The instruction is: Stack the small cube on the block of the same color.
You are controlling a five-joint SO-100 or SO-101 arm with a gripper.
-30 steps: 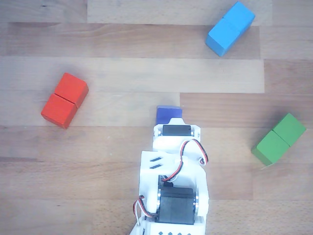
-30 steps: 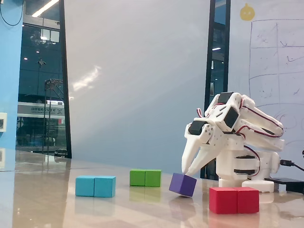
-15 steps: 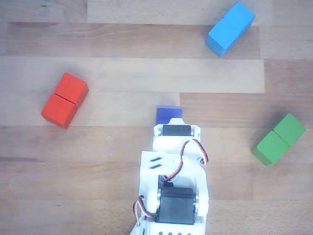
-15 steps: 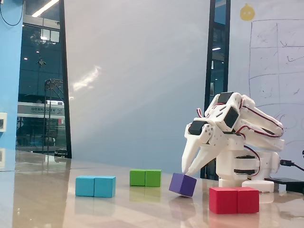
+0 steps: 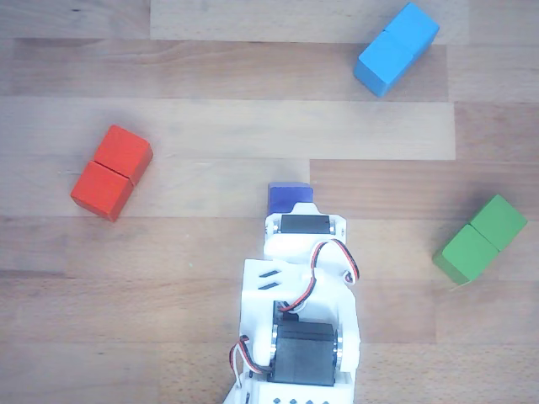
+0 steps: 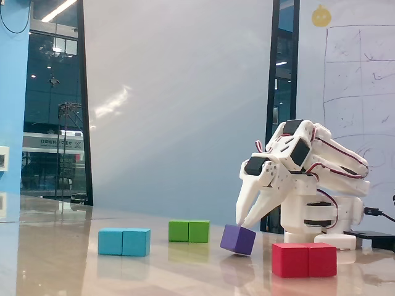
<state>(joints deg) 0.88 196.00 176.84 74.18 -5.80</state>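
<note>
Small cube (image 6: 238,239) barely shifted, matte, sharp-edged, tilted.

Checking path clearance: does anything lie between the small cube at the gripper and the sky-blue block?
Nothing visible does. In the other view, bare wood separates the small cube from the sky-blue block; the red block and green block sit off to either side.

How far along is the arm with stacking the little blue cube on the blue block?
Early stage. Done: the gripper has reached the small cube, fingertips at its top edge. In hand: the cube sits tilted on the table, apparently being gripped, though a firm grip can't be confirmed. Left: lifting it, carrying it to the sky-blue block, which has nothing on top, and setting it there.
</note>
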